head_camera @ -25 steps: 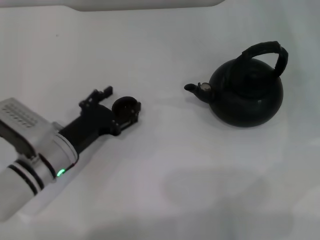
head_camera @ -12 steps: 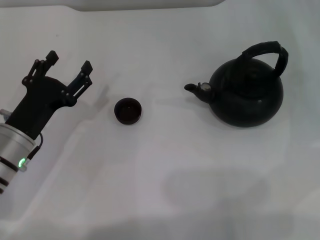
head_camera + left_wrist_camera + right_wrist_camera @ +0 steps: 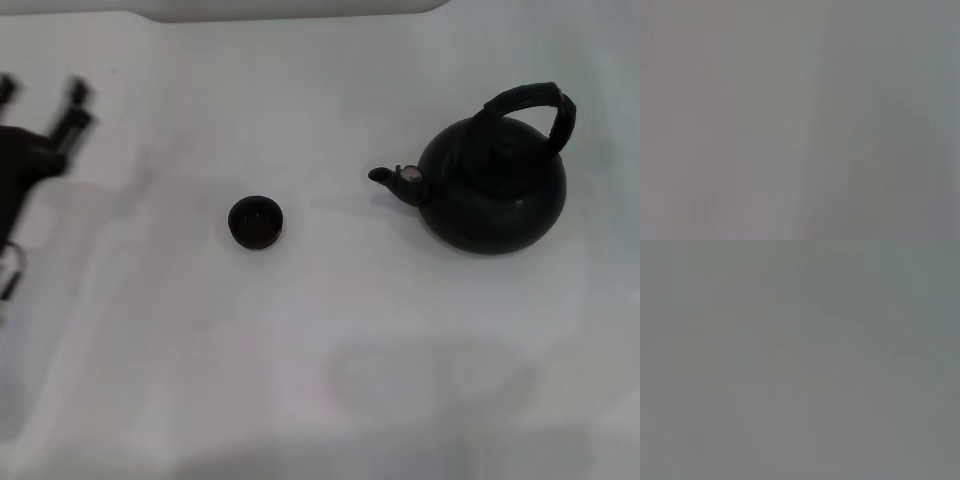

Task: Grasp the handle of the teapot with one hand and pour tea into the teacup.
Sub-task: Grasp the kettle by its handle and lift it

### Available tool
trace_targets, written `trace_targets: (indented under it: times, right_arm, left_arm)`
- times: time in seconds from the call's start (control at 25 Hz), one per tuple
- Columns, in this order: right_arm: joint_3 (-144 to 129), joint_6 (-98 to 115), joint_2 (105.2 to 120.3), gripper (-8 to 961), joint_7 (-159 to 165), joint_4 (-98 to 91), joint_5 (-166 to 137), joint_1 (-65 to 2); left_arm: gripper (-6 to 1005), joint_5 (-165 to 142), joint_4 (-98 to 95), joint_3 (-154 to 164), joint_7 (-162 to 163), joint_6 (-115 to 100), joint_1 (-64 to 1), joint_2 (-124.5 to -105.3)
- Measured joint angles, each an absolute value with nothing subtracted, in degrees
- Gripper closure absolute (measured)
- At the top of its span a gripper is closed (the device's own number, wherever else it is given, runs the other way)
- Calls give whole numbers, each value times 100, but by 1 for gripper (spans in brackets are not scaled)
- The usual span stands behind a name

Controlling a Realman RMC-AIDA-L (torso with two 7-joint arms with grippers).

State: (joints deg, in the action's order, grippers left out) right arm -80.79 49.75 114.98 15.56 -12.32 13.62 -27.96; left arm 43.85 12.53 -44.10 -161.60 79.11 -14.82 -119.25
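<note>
Left gripper (image 3: 40, 100) is way off at the table's (image 3: 320, 350) left edge, fingers spread and holding nothing, well apart from the teacup (image 3: 256, 222). The cup sits mid-table, teapot (image 3: 492, 190) off to its right, spout pointing at it, handle (image 3: 528, 108) untouched.

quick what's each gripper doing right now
Left gripper: open, empty, at the table's far left edge, away from the teacup.
Right gripper: not in view.
</note>
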Motion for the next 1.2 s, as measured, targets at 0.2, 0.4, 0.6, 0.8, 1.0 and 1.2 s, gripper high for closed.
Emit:
trace_targets:
  times: [0.2, 0.4, 0.6, 0.8, 1.0, 1.2]
  right_arm:
    - [-8326, 4971, 11504, 96, 1818, -1271, 1108, -2657]
    - [-8723, 4968, 11405, 96, 2343, -1795, 984, -2194]
    - [-8772, 4965, 11218, 97, 3090, -2570, -47, -1561]
    - [-8743, 4965, 11052, 98, 4139, -3359, -1449, -950]
    - [-8682, 4959, 10990, 98, 4862, -4416, -2396, -207]
    - [-8280, 4914, 11022, 99, 5977, -5399, -3737, 545]
  left_arm:
    - [122, 5668, 1055, -4412, -16167, 8296, -1325, -11930]
    - [122, 6629, 760, -4412, -16169, 8297, -1291, -11921]
    - [121, 7264, 569, -4412, -16169, 7883, -1311, -11926]
    - [121, 7521, 568, -4412, -16168, 7628, -1346, -11928]
    - [121, 7531, 567, -4408, -16168, 7546, -1415, -11918]
    - [121, 7536, 563, -4387, -16168, 7499, -1466, -11909]
